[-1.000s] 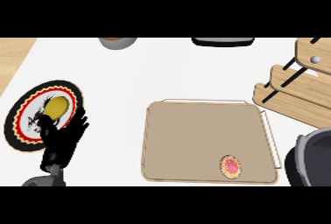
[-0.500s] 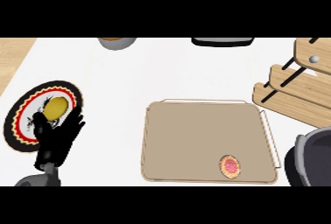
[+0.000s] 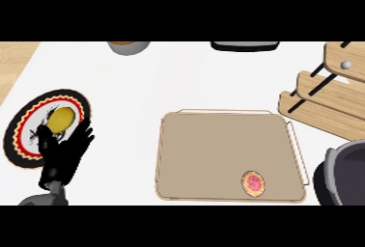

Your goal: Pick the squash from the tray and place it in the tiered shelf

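A yellow squash lies on a round black-and-red patterned plate at the left of the counter, not on the tray. My left hand hovers over the plate's lower right rim, fingers spread and straight, their tips just below and beside the squash; it holds nothing. The tan tray sits in the middle of the counter and carries only a small red round item near its front right corner. The wooden tiered shelf stands at the right edge. My right hand does not show.
A grey bowl and a dark dish stand at the counter's far edge. A dark grey rounded object fills the lower right corner beside the tray. White counter lies between plate and tray.
My left hand has drifted slightly left and back toward the plate's lower rim. The squash, tray and shelf have stayed put.
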Robot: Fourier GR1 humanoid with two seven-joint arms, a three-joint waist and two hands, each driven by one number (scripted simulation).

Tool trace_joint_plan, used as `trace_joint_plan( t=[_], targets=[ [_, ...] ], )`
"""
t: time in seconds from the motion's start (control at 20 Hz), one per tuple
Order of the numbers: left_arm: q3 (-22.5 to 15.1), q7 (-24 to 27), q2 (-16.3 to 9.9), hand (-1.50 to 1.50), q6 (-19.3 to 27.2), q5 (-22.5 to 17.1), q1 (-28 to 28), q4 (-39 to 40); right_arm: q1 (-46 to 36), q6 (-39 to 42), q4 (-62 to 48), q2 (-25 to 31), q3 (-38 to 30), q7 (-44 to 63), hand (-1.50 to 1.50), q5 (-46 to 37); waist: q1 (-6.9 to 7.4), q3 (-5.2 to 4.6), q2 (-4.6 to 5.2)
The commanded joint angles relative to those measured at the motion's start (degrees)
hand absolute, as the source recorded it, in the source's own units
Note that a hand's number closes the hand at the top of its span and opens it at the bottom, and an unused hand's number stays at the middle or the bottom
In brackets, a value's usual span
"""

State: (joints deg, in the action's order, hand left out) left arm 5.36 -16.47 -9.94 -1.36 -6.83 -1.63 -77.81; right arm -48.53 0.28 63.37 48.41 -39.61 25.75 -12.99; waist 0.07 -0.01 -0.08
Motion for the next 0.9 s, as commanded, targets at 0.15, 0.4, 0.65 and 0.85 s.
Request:
trace_joint_plan(
  t=[0.15, 0.4, 0.65, 0.85],
  targets=[
    [1.1, -1.1, -0.6, 0.00, -0.5, -0.9, -1.5, 0.9, 2.7, -3.1, -7.8, 10.7, -7.5, -1.8, -1.50, -0.1, -0.09, 0.05, 0.19],
    [1.7, -0.1, -0.8, 0.00, -0.8, -1.1, 1.1, -0.2, 7.9, -4.7, -6.0, 12.6, -15.2, 0.4, -1.50, 4.0, -0.82, 0.05, -0.18],
    [1.0, 1.2, 0.0, 0.00, 0.3, 0.7, 0.3, 1.3, 13.8, 5.4, -13.4, 20.6, -22.4, -2.8, -1.50, 10.3, -1.09, 0.05, -0.10],
    [-1.1, 1.2, 1.8, 0.00, 1.4, 2.1, 1.8, -1.0, 16.2, 8.9, -24.0, 26.7, -24.7, -9.1, -1.50, 12.3, -0.11, 0.08, 0.09]
  ],
)
